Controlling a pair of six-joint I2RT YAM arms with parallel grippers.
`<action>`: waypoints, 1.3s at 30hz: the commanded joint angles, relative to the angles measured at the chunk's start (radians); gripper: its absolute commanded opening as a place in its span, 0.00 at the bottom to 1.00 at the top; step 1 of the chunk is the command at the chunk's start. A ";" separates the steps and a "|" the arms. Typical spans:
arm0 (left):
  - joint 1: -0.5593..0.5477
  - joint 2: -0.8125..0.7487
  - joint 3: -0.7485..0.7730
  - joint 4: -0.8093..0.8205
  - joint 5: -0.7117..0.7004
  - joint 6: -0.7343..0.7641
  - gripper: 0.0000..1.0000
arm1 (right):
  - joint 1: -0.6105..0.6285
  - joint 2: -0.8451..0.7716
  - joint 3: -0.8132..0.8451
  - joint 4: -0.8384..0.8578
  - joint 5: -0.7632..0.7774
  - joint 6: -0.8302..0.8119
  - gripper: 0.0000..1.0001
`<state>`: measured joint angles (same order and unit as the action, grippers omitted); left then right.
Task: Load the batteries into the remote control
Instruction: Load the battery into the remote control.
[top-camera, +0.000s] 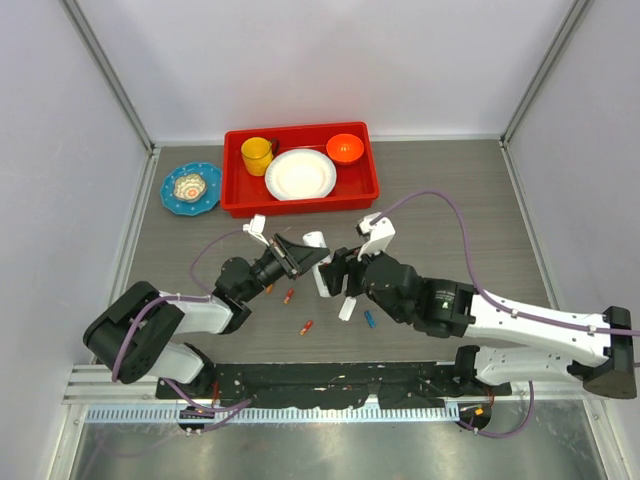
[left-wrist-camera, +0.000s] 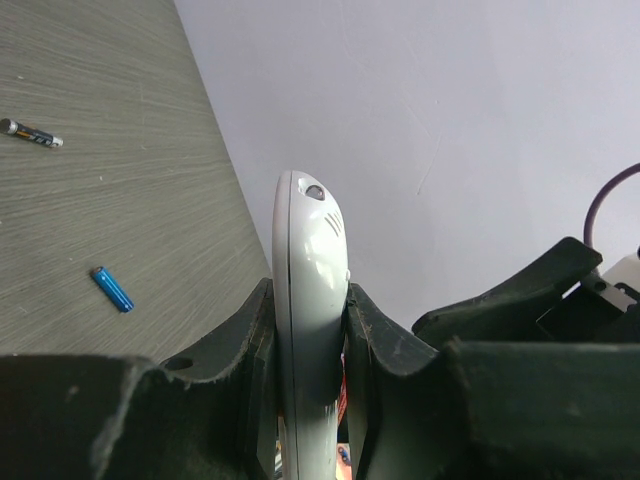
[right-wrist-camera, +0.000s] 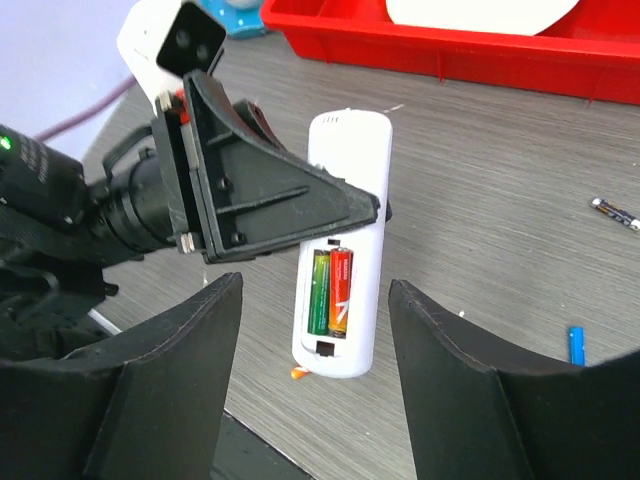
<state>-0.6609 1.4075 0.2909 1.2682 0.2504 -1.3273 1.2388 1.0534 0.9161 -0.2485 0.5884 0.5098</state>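
Center frame, L gripper (right-wrist-camera: 365, 208) clamps white remote control (right-wrist-camera: 350, 150) back-side out, green battery (right-wrist-camera: 319, 292) & orange-red battery (right-wrist-camera: 341, 290) seated in its recess, as R gripper (right-wrist-camera: 315, 300) gapes wide & empty at bottom; blue battery (right-wrist-camera: 576, 345) lies loose on table (right-wrist-camera: 480, 200), lower right.

One remote control (right-wrist-camera: 347, 190), seven batteries (right-wrist-camera: 341, 290)

1. Slim white plastic remote control (right-wrist-camera: 347, 170): held above the bench (right-wrist-camera: 480, 180), back open, green cell (right-wrist-camera: 320, 292) and orange-red cell (right-wrist-camera: 341, 290) seated side by side.
2. Small blue cylindrical battery (right-wrist-camera: 576, 345): lying loose at the remote's 4 o'clock.
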 joint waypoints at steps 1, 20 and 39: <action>-0.003 -0.010 0.031 0.278 0.000 0.017 0.00 | -0.067 -0.064 -0.014 0.061 -0.060 0.137 0.67; -0.003 -0.073 0.034 0.278 -0.020 0.060 0.00 | -0.377 -0.061 -0.206 0.319 -0.671 0.437 0.75; -0.003 -0.088 0.031 0.278 -0.020 0.054 0.00 | -0.446 -0.041 -0.269 0.390 -0.702 0.513 0.73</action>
<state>-0.6609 1.3483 0.2913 1.2758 0.2424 -1.2896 0.8040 1.0004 0.6575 0.0845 -0.0944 0.9985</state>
